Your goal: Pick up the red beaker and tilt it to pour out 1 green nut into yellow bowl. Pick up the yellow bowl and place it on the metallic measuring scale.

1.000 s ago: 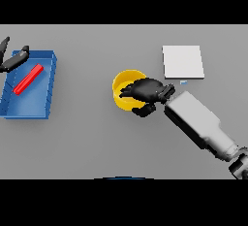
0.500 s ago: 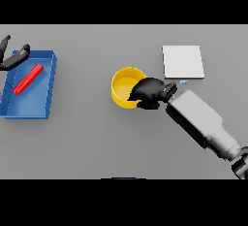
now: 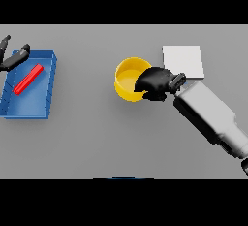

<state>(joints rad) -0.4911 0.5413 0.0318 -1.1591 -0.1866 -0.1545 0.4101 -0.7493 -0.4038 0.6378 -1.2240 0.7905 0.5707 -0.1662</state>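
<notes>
the round yellow bowl (image 3: 130,78) is held just above the grey tabletop (image 3: 97,137), just left of the flat square metallic measuring scale (image 3: 183,61). the right hand (image 3: 156,82) has its fingers curled over the bowl's right rim, clamped on it. judged step: picking up the bowl. next move calls for a short carry rightward onto the scale. the red beaker (image 3: 28,79) lies in the blue tray (image 3: 42,107); the left hand (image 3: 11,59), fingers apart, is beside it.

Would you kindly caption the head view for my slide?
Right hand grips the yellow bowl beside the scale.
</notes>
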